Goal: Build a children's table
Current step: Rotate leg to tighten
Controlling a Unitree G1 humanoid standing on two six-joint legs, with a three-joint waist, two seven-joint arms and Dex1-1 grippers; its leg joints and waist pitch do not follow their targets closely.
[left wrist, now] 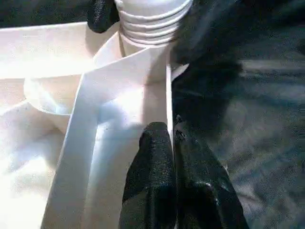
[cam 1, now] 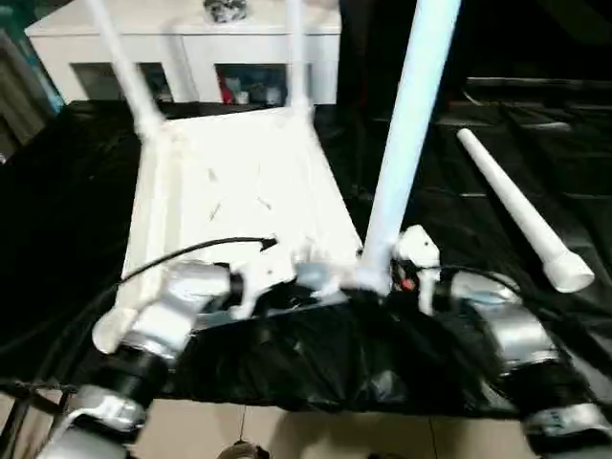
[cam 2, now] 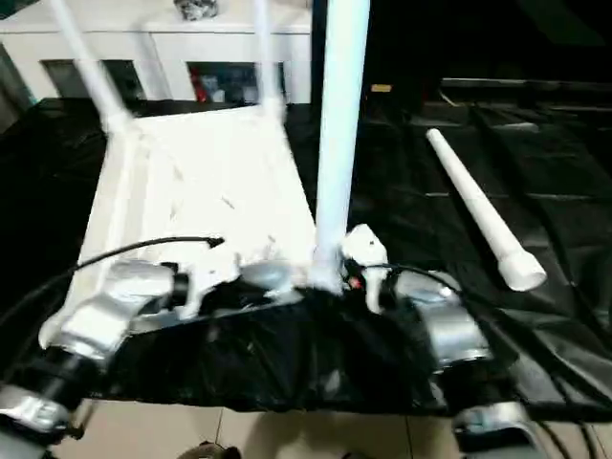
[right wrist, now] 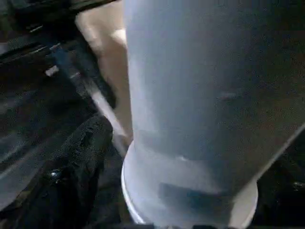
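Left hand point(left wrist: 172, 143) pressing fingers together at tabletop point(cam 1: 239, 191) rim; right hand point(cam 1: 406, 273), spread, flanking third leg point(cam 1: 406, 134). I'm judging: unseated leg risks toppling.

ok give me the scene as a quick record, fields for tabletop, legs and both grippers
tabletop: upside down on the black sheet
far legs: two, upright in the far corners
near leg: upright at the near right corner
loose leg: lying on the sheet, to the right
left gripper: shut, fingers pressed together at the tabletop's edge
right gripper: at the near leg's base, open
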